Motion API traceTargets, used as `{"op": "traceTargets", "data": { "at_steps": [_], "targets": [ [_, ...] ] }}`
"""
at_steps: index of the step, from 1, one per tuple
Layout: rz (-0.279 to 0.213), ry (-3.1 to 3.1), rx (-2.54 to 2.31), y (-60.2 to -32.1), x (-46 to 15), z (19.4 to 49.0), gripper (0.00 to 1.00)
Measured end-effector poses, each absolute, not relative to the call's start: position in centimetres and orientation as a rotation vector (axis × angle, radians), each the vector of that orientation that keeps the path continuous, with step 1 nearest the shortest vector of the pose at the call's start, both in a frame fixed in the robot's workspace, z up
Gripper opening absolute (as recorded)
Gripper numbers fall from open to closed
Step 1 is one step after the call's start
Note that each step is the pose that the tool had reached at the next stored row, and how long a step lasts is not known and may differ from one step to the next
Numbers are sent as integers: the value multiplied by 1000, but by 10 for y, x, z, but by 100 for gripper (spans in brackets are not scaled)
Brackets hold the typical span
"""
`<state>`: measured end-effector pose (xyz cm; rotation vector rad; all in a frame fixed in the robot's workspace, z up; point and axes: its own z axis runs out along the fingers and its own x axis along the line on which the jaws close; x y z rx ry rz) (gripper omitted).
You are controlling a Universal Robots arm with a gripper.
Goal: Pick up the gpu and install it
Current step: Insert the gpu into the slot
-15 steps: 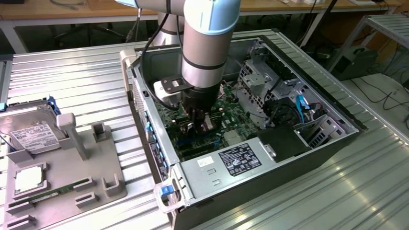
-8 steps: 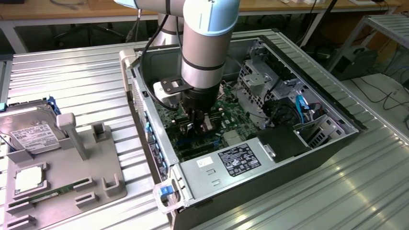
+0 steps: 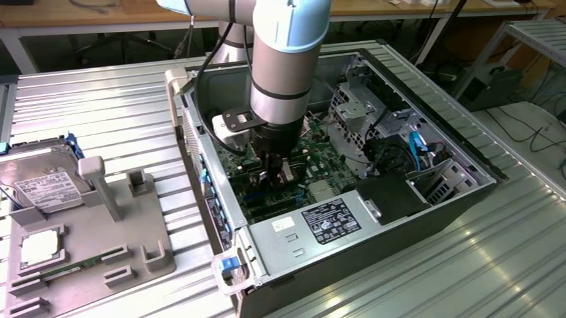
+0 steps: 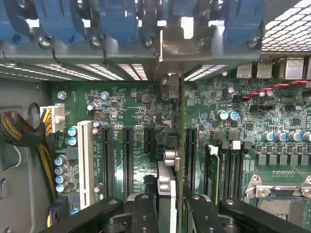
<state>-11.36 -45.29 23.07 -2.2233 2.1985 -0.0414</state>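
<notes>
My gripper (image 3: 276, 167) is down inside the open computer case (image 3: 460, 149), just over the green motherboard (image 3: 323, 156). In the wrist view the gpu (image 4: 176, 145) appears edge-on as a thin upright card running away from the gripper (image 4: 170, 206). The black fingers (image 4: 146, 211) are shut on its near end, one on each side. Its silver bracket (image 4: 177, 46) reaches the case's rear slot openings. The card stands over the board between two black expansion slots (image 4: 148, 141); whether its edge sits in a slot is hidden.
A grey fixture (image 3: 97, 225) on the exterior view's left holds a silver hard drive (image 3: 40, 182), a processor chip (image 3: 40, 246) and a green memory stick (image 3: 66, 270). Inside the case are the power supply (image 3: 327, 222), a drive cage (image 3: 354, 109), a braided cable bundle (image 4: 22, 133) and the processor socket (image 4: 282, 199).
</notes>
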Motion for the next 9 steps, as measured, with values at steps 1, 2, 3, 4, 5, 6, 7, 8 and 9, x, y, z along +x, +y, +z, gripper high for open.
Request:
{"op": "traceTargets", "data": {
  "at_steps": [1, 2, 3, 4, 5, 6, 7, 8, 9],
  "targets": [
    [-41, 2198, -2223, -453, -114, 231, 28],
    [-41, 2198, -2223, -453, -114, 231, 28],
    [-39, 2198, -2221, -453, -114, 230, 28],
    [-40, 2198, -2222, -453, -114, 230, 29],
    [-42, 2199, -2223, -453, -114, 233, 35],
    [-42, 2198, -2223, -453, -114, 237, 42],
    [-43, 2197, -2222, -453, -114, 242, 42],
    [-43, 2197, -2222, -453, -114, 247, 42],
    [-44, 2197, -2222, -453, -114, 251, 42]
  ]
}}
